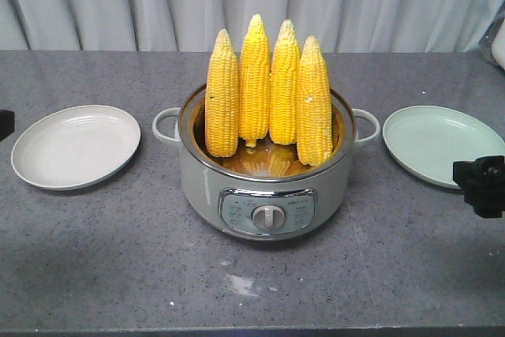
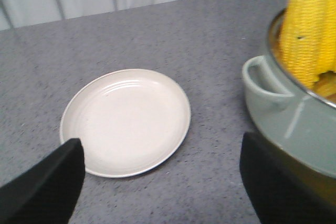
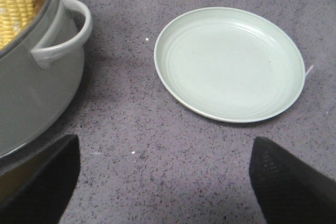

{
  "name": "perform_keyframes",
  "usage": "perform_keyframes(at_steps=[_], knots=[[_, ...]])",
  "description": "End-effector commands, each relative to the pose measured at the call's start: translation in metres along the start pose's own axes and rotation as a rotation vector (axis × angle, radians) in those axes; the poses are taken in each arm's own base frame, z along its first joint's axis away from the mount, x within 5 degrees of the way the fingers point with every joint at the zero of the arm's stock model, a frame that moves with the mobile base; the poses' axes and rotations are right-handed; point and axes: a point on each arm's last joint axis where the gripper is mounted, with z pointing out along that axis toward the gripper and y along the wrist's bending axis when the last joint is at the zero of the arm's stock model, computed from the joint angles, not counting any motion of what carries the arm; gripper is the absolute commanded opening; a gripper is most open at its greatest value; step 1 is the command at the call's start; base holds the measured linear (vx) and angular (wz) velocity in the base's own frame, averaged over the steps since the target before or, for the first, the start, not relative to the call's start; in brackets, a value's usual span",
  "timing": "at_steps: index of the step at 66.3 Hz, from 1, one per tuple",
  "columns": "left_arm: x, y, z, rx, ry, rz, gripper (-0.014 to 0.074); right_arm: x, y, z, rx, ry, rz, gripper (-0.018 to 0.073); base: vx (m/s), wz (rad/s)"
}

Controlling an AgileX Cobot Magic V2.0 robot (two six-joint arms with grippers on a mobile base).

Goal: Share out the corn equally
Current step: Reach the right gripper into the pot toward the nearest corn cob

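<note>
Four corn cobs (image 1: 255,84) stand upright in the grey-green pot (image 1: 205,187) at mid-tabletop (image 1: 102,258), leaning together. Kernels bright yellow, tips pale and tapered. White plate (image 1: 75,146) sits left of the pot, green plate (image 1: 434,144) right. Fingers of left hand (image 2: 160,142) and right hand (image 3: 164,141) spread wide, holding nothing.

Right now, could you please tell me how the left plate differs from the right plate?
The left plate is off-white; the right plate is pale green. In the front view the right plate lies closer to the cooker than the left plate does. Both are round, shallow, empty and flat on the table.
</note>
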Motion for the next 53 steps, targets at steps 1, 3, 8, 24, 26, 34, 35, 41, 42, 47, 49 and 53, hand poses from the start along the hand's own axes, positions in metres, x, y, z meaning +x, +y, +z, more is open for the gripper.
perform_keyframes(at_steps=[1, 3, 8, 24, 26, 34, 35, 41, 42, 47, 49, 53], knots=[[-0.017, -0.011, -0.008, 0.071, -0.109, 0.021, 0.0587, -0.022, -0.002, -0.014, 0.009, -0.093, -0.034, 0.063, 0.0, 0.0], [-0.017, -0.013, -0.005, 0.093, -0.106, 0.022, 0.0587, -0.026, -0.002, -0.016, 0.008, -0.095, -0.045, 0.0626, 0.0, 0.0], [-0.02, -0.022, 0.0, 0.144, -0.118, 0.043, 0.0587, -0.034, -0.001, -0.019, -0.004, -0.074, -0.077, 0.0615, 0.0, 0.0], [-0.02, -0.036, 0.022, 0.221, -0.087, 0.057, 0.0587, -0.072, 0.008, -0.011, -0.119, -0.045, -0.142, 0.0594, 0.0, 0.0], [-0.019, -0.036, 0.023, 0.223, -0.083, 0.059, 0.0587, -0.076, 0.009, -0.009, -0.135, -0.051, -0.156, 0.0594, 0.0, 0.0], [-0.019, -0.036, 0.026, 0.223, -0.073, 0.057, 0.0587, -0.093, 0.016, 0.005, -0.225, -0.064, -0.199, 0.0594, 0.0, 0.0], [-0.019, -0.036, 0.026, 0.223, -0.073, 0.057, 0.0587, -0.096, 0.018, 0.008, -0.24, -0.064, -0.206, 0.0594, 0.0, 0.0], [-0.019, -0.036, 0.026, 0.224, -0.071, 0.058, 0.0587, -0.107, 0.022, 0.022, -0.301, -0.063, -0.234, 0.0594, 0.0, 0.0], [-0.019, -0.036, 0.026, 0.224, -0.071, 0.058, 0.0587, -0.108, 0.023, 0.027, -0.31, -0.057, -0.234, 0.0594, 0.0, 0.0], [-0.019, -0.036, 0.026, 0.224, -0.071, 0.058, 0.0587, -0.118, 0.026, 0.041, -0.351, -0.067, -0.25, 0.0594, 0.0, 0.0], [-0.019, -0.036, 0.026, 0.223, -0.072, 0.058, 0.0587, -0.121, 0.027, 0.047, -0.363, -0.069, -0.255, 0.0594, 0.0, 0.0], [-0.019, -0.036, 0.026, 0.224, -0.071, 0.058, 0.0587, -0.127, 0.028, 0.058, -0.388, -0.078, -0.271, 0.0594, 0.0, 0.0]])
